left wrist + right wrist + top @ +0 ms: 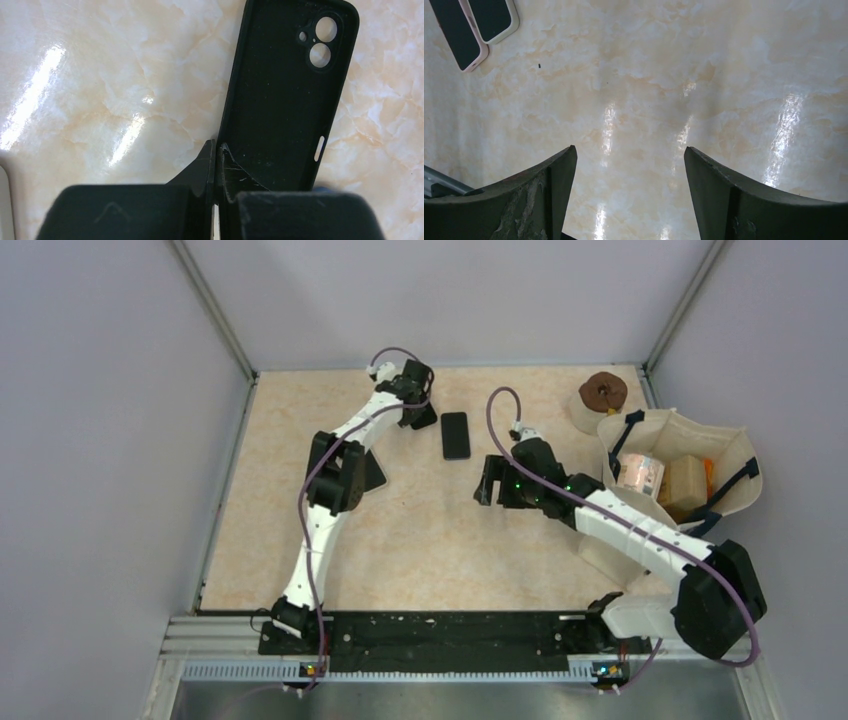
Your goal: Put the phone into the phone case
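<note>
Surface: pale marble-patterned top (430, 540), glossy, with streaks of glare in both wrist views.
Room: plain grey-lilac walls (100, 440) on three sides, with metal posts (213, 310) rising at the far corners.
Phone: black (455, 435), lying flat at the far middle of the surface, apart from both arms.
Phone case: black and empty (282, 100), its inner side and camera holes showing. It sits just left of the phone; whether it lies flat or tilts cannot be told.
Left fingers: closed tight (202, 172) on one long edge of the phone case, near its end.
Right fingers: spread wide (549, 190) and holding nothing, over bare surface to the near right of the phone.
Cloth bag: pale with dark handles (680, 420), well to the right of the phone, with packets inside.
Brown roll: to the far right of the phone (603, 393), just beyond the cloth bag.
Two cased handsets: dark faces, one pink-rimmed (456, 30) and one pale-rimmed (491, 17), side by side. They show best in the right wrist view.
</note>
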`<state>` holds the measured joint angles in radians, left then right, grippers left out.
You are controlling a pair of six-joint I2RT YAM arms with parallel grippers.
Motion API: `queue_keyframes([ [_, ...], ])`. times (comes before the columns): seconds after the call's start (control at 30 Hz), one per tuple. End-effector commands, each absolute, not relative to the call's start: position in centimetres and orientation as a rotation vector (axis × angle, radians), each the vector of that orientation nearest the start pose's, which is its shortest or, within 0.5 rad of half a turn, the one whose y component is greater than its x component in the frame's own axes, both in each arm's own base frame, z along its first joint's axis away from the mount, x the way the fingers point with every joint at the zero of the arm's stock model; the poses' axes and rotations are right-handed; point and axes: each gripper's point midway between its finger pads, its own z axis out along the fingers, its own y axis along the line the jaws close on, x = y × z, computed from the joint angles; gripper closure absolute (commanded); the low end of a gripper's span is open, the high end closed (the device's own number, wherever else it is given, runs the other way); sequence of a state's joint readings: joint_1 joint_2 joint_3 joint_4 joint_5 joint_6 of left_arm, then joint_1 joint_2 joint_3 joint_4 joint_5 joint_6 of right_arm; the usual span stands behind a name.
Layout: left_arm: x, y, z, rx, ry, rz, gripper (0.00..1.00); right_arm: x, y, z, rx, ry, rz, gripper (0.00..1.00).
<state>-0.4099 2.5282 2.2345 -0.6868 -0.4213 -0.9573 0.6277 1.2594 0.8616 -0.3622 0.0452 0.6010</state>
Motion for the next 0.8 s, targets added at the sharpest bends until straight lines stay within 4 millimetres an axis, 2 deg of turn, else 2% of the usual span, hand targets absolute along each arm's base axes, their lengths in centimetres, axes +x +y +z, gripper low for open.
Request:
queue_keyframes([
  [0.0,53.6,-22.1,3.6,-0.696,2.402,-0.059,1.00,28.7,21.0,14.2,0.009,2.343,0.560,0.21],
  [0.03,52.9,-22.3,3.4,-0.658,2.424,-0.065,1.00,29.2,21.0,14.3,0.014,2.340,0.559,0.21],
  [0.1,51.3,-22.8,5.1,-0.582,2.443,-0.121,1.00,30.4,21.1,14.3,0.030,2.341,0.562,0.21],
  [0.3,43.0,-23.0,6.0,-0.420,2.549,-0.180,1.00,34.7,21.8,13.8,0.067,2.340,0.511,0.20],
  [0.43,36.2,-22.5,5.4,-0.420,2.593,-0.180,1.00,38.0,22.9,13.5,0.083,2.330,0.492,0.19],
  [0.53,32.1,-22.2,4.8,-0.438,2.609,-0.225,1.00,40.4,23.9,12.3,0.075,2.343,0.462,0.18],
  [0.6,30.1,-22.0,4.5,-0.430,2.620,-0.251,1.00,41.7,24.4,11.3,0.071,2.357,0.449,0.18],
  [0.77,26.9,-21.7,4.4,-0.409,2.635,-0.302,1.00,44.5,25.7,9.5,0.026,2.375,0.429,0.17],
])
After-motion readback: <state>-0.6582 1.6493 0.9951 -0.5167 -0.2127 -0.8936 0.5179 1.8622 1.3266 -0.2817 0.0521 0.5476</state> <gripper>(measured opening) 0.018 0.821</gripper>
